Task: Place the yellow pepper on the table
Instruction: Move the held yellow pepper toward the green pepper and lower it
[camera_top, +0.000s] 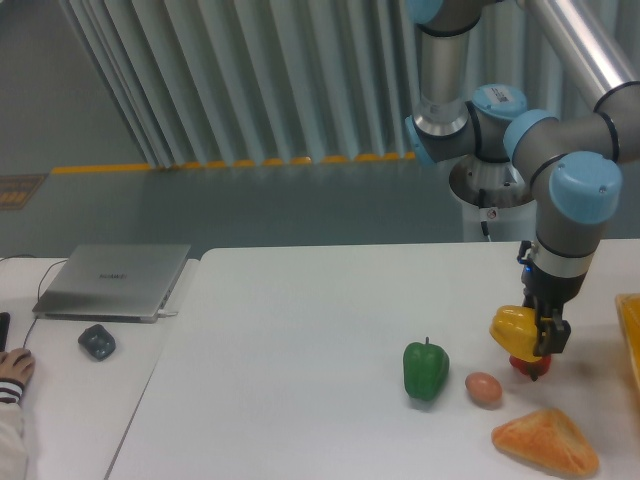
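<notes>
The yellow pepper (514, 327) hangs above the white table (300, 340), held in my gripper (541, 330), which is shut on it. It hovers just in front of the red pepper (528, 364) and mostly covers it; only the red pepper's lower part shows. The arm comes down from the upper right with its wrist pointing at the table.
A green pepper (425, 369), a brown egg (483, 388) and a triangular bread piece (545, 441) lie at the front right. A yellow tray edge (632, 340) shows at the far right. A laptop (114, 280), a mouse (97, 341) and a person's hand (13, 370) are on the left desk.
</notes>
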